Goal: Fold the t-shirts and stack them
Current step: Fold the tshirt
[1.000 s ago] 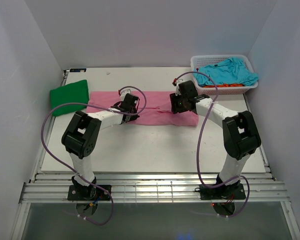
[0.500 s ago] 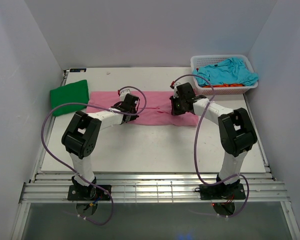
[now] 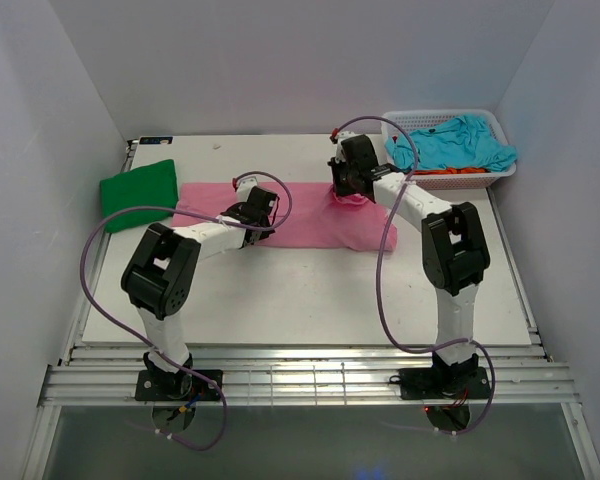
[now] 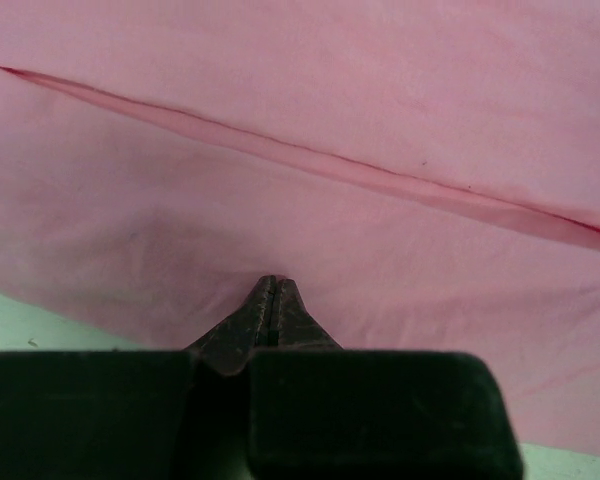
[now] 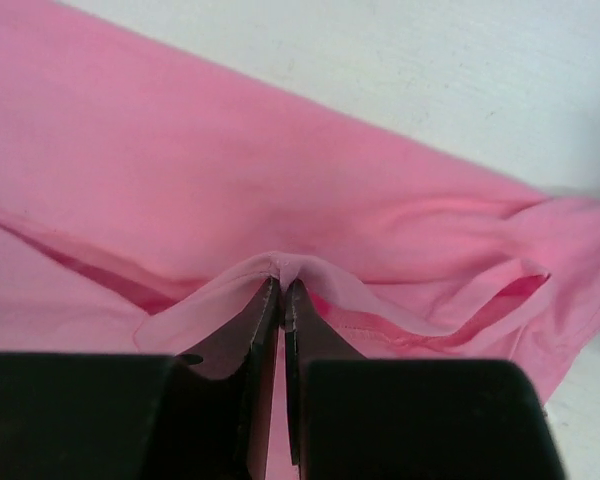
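The pink t-shirt (image 3: 300,222) lies flat across the middle of the table. My left gripper (image 3: 263,222) rests on its left half. In the left wrist view that gripper (image 4: 270,285) is shut, its tips down on the pink cloth (image 4: 330,100) just short of a long fold. My right gripper (image 3: 344,194) is over the shirt's right end. It is shut (image 5: 282,275) on a small pinch of pink cloth (image 5: 230,150), which rises in a ridge at the tips. A folded green t-shirt (image 3: 138,185) sits at the far left.
A white mesh basket (image 3: 388,122) stands at the back right. It holds a turquoise t-shirt (image 3: 455,142) with an orange one (image 3: 450,172) under it. White walls close in the table (image 3: 310,290) on three sides. Purple cables loop from both arms.
My right gripper has shut on the pink shirt's right end and moved back and to the left, lifting the cloth with it. The left gripper has stayed where it was, shut.
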Robot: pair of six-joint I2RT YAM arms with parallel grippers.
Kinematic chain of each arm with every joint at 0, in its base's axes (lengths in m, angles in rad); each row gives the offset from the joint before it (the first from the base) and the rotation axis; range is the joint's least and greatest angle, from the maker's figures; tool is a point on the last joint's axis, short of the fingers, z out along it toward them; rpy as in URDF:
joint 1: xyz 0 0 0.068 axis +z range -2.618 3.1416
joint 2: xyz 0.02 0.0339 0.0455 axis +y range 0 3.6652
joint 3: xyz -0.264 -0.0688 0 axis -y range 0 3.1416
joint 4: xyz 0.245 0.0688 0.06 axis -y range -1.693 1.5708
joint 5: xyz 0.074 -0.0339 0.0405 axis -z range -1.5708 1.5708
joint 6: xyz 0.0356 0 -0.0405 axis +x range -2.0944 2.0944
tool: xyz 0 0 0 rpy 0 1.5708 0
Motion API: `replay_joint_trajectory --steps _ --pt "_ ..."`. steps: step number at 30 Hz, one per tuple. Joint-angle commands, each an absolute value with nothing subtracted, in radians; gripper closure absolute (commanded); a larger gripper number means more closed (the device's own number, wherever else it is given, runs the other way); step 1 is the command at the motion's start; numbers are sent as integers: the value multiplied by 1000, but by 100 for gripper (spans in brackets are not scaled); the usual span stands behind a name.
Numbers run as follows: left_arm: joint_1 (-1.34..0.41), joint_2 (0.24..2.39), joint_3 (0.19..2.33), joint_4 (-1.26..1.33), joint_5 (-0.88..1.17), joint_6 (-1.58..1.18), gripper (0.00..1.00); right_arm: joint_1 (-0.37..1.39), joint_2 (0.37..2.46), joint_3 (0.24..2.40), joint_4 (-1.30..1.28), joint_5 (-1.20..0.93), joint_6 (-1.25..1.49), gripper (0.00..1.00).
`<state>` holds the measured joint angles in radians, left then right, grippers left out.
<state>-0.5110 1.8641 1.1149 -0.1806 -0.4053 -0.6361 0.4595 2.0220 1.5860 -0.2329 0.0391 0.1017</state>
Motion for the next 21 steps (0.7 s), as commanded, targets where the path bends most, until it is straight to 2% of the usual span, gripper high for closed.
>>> replay_joint_trajectory --steps 1,8,11,12,13,14,17,18,19,21 --pt "-515 1798 1112 -199 -463 -621 100 462 2086 1680 -232 104 71 92" --pt "-515 1778 1094 -207 -500 -630 100 460 2178 1759 -258 150 37 92" --pt "-515 1767 1086 -209 -508 -632 100 460 2203 1776 -262 160 28 87" --pt "-515 1760 1083 -209 -508 -632 100 460 2218 1784 -264 167 20 83" --pt "-515 1758 1081 -210 -508 -634 100 460 2227 1805 -268 175 15 73" --pt "-515 1755 1078 -209 -509 -634 100 460 2233 1816 -273 184 11 68" --pt "-515 1743 1062 -213 -512 -638 100 462 2252 1858 -265 254 -26 53" --pt "-515 1740 1051 -213 -514 -640 100 460 2250 1865 -253 291 -35 52" --pt "-515 1730 1046 -213 -515 -641 100 460 2244 1868 -241 313 -50 44" --pt "-515 1723 1028 -213 -526 -650 100 460 2205 1852 -191 368 -63 43"
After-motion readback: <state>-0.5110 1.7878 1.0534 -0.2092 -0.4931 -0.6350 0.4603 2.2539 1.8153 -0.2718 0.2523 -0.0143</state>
